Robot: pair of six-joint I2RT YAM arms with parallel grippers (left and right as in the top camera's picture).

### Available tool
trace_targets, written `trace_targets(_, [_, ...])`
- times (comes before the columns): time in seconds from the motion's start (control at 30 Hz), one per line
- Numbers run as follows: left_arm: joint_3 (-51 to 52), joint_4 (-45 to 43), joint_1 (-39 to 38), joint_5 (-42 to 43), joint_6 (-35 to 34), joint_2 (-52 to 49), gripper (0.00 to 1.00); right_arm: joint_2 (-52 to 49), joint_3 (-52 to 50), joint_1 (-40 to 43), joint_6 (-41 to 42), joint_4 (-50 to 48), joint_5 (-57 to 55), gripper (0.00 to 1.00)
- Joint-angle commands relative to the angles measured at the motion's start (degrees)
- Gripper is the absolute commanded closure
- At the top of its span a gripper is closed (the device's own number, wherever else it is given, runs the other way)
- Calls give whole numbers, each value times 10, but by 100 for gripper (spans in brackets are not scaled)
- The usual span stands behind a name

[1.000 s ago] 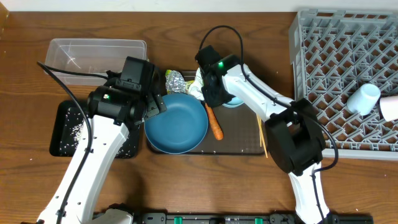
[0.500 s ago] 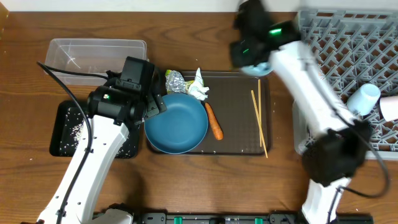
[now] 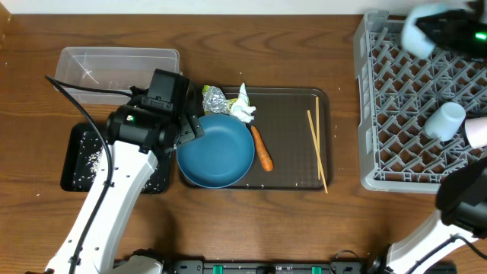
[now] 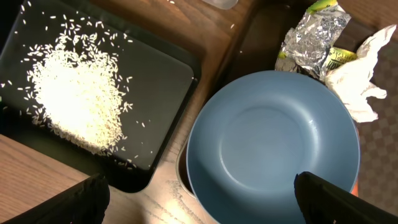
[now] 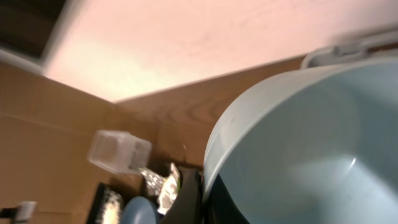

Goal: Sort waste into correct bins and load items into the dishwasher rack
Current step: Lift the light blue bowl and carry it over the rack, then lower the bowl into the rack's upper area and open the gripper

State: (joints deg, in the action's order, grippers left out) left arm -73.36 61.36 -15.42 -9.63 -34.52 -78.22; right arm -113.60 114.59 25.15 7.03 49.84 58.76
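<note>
Left gripper: jaws spread wide, holding nothing. The dark blue plate lies directly beneath it, reaching toward the one finger; under the other finger is the black tray with the rice. Ahead of the fingertips, past the plate, are the foil ball and tissue. Right gripper: jaws pressed together on the rim of the light blue bowl, held over the far edge of the dishwasher rack; motion blur in the overhead view. The cup lies in the rack, nearer the robot than this gripper.
</note>
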Motion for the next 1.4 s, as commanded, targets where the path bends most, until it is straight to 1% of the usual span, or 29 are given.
trace_targets(0.0, [-3,1,2,-12,2,1,2,-27,-2,38,-40,-3,141,99])
trace_targets(0.13, [-3,1,2,-12,2,1,2,-66,-2,68,-69,-13,169,99])
trace_targets(0.33, [-3,1,2,-12,2,1,2,-146,-2,80,-63,-102,290,99])
trace_targets(0.57, [-3,1,2,-12,2,1,2,-217,-2,85,47,-214,293,99])
trace_targets(0.63, [-3,1,2,-12,2,1,2,-225,-2,90,69,-228,282,99])
trace_targets(0.8, [-3,1,2,-12,2,1,2,-225,-2,110,95,-239,268,99])
trace_targets(0.93, [-3,1,2,-12,2,1,2,-225,-2,126,97,-232,268,99])
trace_targets(1.07, [-3,1,2,-12,2,1,2,-225,-2,139,96,-208,267,93])
trace_targets(1.13, [-3,1,2,-12,2,1,2,-225,-2,143,92,-200,265,94])
trace_targets(1.17, [-3,1,2,-12,2,1,2,-225,-2,146,92,-198,265,91])
trace_targets(1.2, [-3,1,2,-12,2,1,2,-225,-2,147,92,-196,265,84])
trace_targets(1.23, [-3,1,2,-12,2,1,2,-225,-2,150,94,-194,265,83])
trace_targets(1.3, [-3,1,2,-12,2,1,2,-225,-2,157,109,-188,255,85])
trace_targets(1.37, [-3,1,2,-12,2,1,2,-224,-2,168,121,-179,240,84])
